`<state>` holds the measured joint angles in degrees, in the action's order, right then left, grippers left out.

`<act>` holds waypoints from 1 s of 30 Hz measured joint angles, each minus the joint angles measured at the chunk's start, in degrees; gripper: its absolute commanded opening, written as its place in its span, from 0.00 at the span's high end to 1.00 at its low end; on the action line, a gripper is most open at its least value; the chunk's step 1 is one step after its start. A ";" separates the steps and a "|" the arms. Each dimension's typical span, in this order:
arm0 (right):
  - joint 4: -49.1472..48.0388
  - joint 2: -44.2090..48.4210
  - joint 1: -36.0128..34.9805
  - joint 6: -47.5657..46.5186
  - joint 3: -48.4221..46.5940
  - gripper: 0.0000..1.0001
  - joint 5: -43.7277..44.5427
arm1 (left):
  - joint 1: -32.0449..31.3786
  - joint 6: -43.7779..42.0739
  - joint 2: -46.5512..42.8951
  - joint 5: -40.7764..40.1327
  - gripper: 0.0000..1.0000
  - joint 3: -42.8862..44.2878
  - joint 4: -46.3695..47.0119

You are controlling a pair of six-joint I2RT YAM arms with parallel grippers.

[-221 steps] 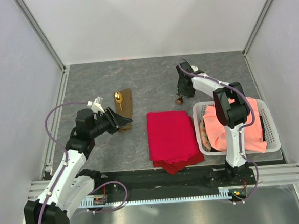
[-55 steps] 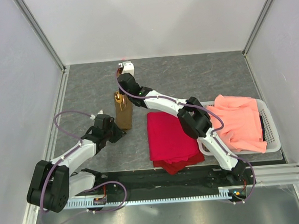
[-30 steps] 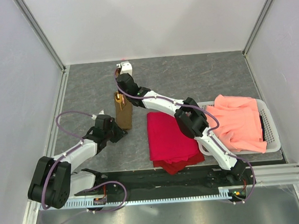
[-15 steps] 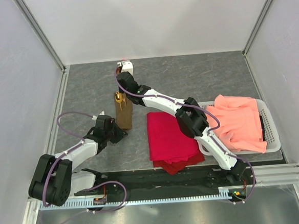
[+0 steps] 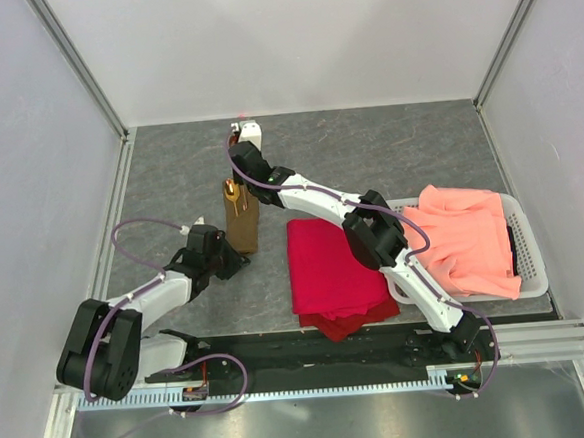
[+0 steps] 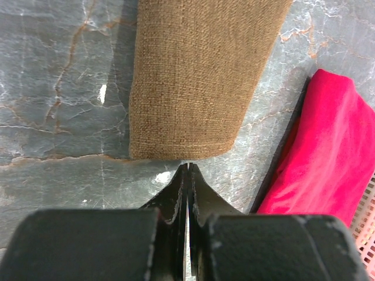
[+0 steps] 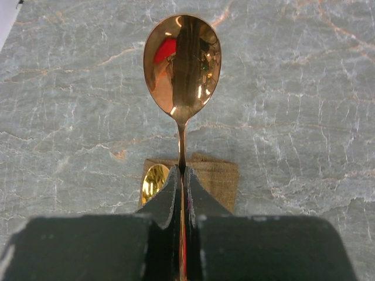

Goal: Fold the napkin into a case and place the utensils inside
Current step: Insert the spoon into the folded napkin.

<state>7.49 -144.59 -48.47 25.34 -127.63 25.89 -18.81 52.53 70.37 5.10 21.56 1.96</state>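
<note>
The right arm, which a few seconds ago was working beside the white plastic basket (image 5: 531, 262), now reaches across the grey marbled bench (image 5: 418, 150) to the far end of the narrow olive-brown fabric case (image 6: 193, 76). Over the last second it has barely moved there.

The right gripper (image 7: 181, 172) is fully closed on the thin handle of a shiny gold metal spoon (image 7: 182, 64). In the right wrist view the spoon's bowl juts out past the far end of the case, over bare bench. The case's far edge lies directly under the fingertips. How far the handle runs behind the fingers is hidden.

A second gold utensil (image 7: 153, 180) already shows its rounded head at that same far edge, so one piece appears to be tucked in.

The left gripper (image 6: 187, 170) is closed on nothing. Its tip sits at the near short edge of the case, and I cannot tell whether it touches the fabric. It has held this spot over the last second.

The folded bright red cloth (image 5: 330, 266) lies just to the right of the case, and the salmon-orange cloth (image 5: 469, 242) is heaped in the basket beyond it.

The folding looks finished, and the task seems to be at its last step, sliding this spoon in alongside the first piece. The soft opening could bunch or shift as the handle goes in.
</note>
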 measured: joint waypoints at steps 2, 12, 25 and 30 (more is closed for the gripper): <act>0.98 0.00 0.00 0.72 0.00 1.00 -0.02 | 0.00 0.07 0.24 0.00 0.98 0.00 0.02; 4.20 0.07 0.04 4.44 0.74 1.00 -0.52 | 0.00 0.20 1.70 0.02 0.98 0.02 1.29; 4.98 0.09 1.18 5.05 -0.70 1.00 -2.14 | 0.00 0.61 2.40 1.09 0.98 0.15 2.08; 5.03 -1.01 2.19 4.85 -4.48 1.00 -3.21 | 0.00 0.83 2.40 1.18 0.98 -0.24 2.75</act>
<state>12.51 -145.60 -46.28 30.20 -132.11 22.68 -18.81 53.36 72.77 6.28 21.32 4.71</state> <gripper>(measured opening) 0.010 0.025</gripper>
